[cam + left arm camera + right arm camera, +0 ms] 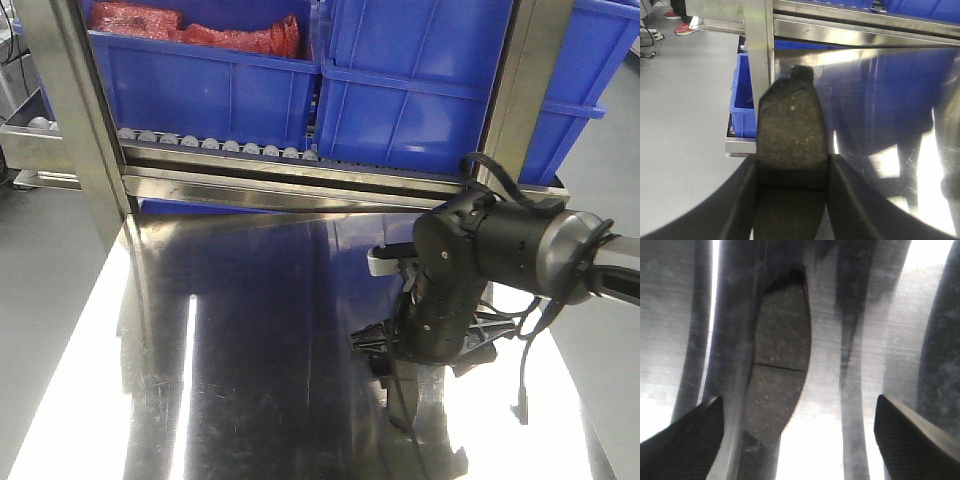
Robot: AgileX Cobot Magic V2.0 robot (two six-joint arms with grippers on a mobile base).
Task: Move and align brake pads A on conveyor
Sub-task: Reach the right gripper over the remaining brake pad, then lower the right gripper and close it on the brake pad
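In the left wrist view, my left gripper (792, 200) is shut on one dark-grey brake pad (790, 125). The pad sticks out forward from between the two black fingers (737, 205) and is held above the steel tabletop's left edge. In the right wrist view, a second brake pad (777, 365) lies flat on the shiny steel, its thin groove across the middle. My right gripper (800, 440) hangs open over it. The pad sits nearer the left finger, and neither finger touches it. The right arm (470, 280) reaches down to the table at the right. The conveyor is the steel tabletop.
Blue bins (230, 90) stand on a rack behind the steel tabletop (250, 350), one holding red bagged goods (200, 30). A row of grey rollers (220, 143) runs under them. A steel post (759, 50) rises ahead of the left gripper, with a low blue bin (742, 100) beside it.
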